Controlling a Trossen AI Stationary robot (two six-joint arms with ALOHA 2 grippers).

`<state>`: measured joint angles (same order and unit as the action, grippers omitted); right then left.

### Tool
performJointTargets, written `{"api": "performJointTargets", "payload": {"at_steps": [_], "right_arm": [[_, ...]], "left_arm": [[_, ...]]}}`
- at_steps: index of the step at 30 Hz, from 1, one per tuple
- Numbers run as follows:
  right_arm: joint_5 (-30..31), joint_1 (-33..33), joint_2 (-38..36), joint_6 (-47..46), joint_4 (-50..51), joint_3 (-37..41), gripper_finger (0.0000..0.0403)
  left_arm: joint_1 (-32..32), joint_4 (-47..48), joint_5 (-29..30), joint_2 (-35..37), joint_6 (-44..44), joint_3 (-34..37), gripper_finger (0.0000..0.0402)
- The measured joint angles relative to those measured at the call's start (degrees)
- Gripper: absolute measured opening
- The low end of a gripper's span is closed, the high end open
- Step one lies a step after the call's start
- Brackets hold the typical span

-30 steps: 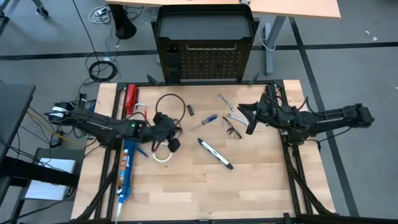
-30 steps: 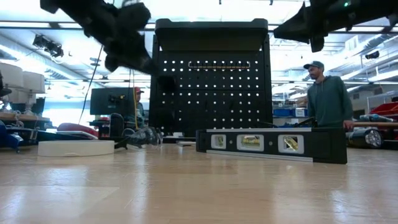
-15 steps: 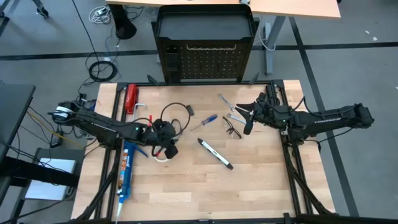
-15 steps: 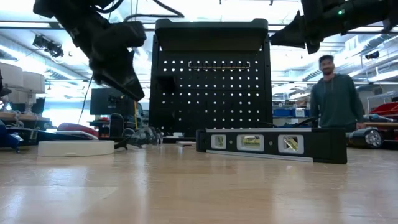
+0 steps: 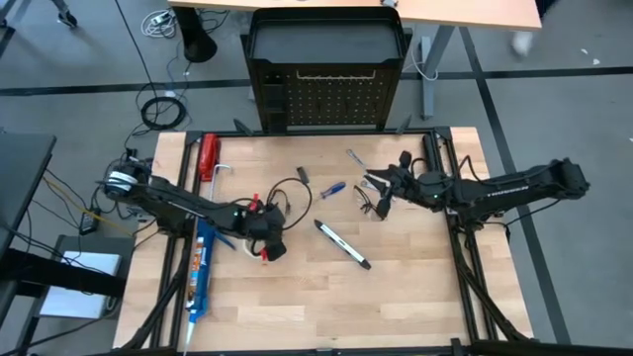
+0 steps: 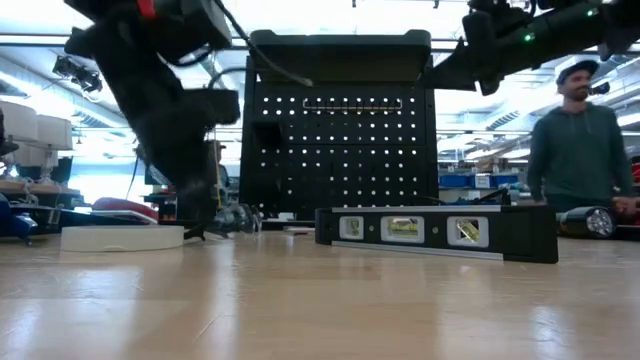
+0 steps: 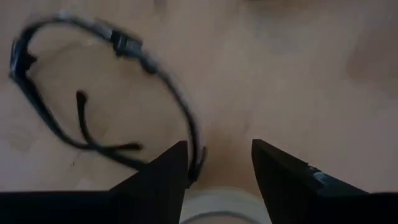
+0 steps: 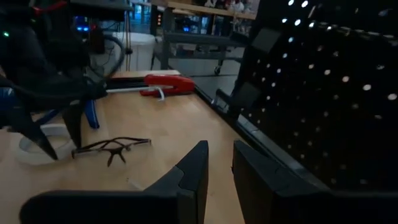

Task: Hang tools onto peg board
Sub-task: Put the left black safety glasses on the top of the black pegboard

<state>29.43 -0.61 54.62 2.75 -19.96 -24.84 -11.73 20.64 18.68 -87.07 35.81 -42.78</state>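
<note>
The peg board (image 5: 326, 99) stands upright at the table's far edge. A white tape roll (image 5: 255, 248) lies flat on the table. My left gripper (image 5: 274, 247) points steeply down over it, open, the roll's wall (image 7: 217, 208) running across from one finger to the other. One pair of black safety glasses (image 7: 93, 93) lies just beyond it. My right gripper (image 5: 379, 203) hangs nearly level above the second pair of glasses (image 5: 368, 208), its fingers (image 8: 193, 165) a narrow gap apart with nothing between. A blue-handled screwdriver (image 5: 329, 188), two wrenches (image 5: 358, 158) and a black-and-white bar tool (image 5: 341, 244) lie loose. My left gripper comes at the tape roll from above with open fingers lined up along the wall on its right side (image 7: 217, 208). The roll lies flat on the table. Whether either finger touches it, I cannot tell.
A red-handled tool (image 5: 208, 158) lies at the far left. A long blue caulk tube (image 5: 201, 272) lies along the left side. Bare wood spreads over the near half of the table (image 5: 396, 307). A person (image 6: 580, 140) stands in the room behind the table.
My left gripper has sunk toward the tape roll, tipped from slanting to steeply downward, and opened. My right gripper has gone a little toward the table's left and down, closer to the glasses beside it. The person behind the table has walked to the right.
</note>
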Motion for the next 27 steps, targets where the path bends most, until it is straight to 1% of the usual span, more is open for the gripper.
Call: {"api": "performJointTargets", "payload": {"at_steps": [7,9,13,17,23,25,27], "right_arm": [[0.1,-0.5,2.5,0.5,-4.5,0.0,0.0077],[0.1,-0.5,2.5,0.6,-4.5,0.0,0.0078],[0.1,-0.5,2.5,0.7,-4.2,0.0,0.0078],[0.1,-0.5,2.9,0.7,-3.9,0.0,0.0075],[0.1,-0.4,3.6,0.7,-4.4,0.0,0.0073],[0.1,-0.4,3.7,0.7,-4.5,0.0,0.0073],[0.1,-0.4,3.8,0.7,-4.6,0.0,0.0073]], "left_arm": [[0.0,-0.6,1.0,-2.7,-1.1,0.0,0.0184],[0.0,-0.9,1.0,-3.4,-1.9,0.0,0.0183],[0.0,-1.6,1.0,-4.3,-3.3,0.0,0.0166],[0.0,-1.6,1.5,-4.5,-4.0,0.0,0.0125],[0.0,-1.4,1.6,-4.5,-4.0,0.0,0.0027],[0.0,-1.4,1.1,-4.5,-4.0,0.0,0.0014],[0.0,-1.5,1.1,-4.5,-4.0,0.0,0.0014]]}}
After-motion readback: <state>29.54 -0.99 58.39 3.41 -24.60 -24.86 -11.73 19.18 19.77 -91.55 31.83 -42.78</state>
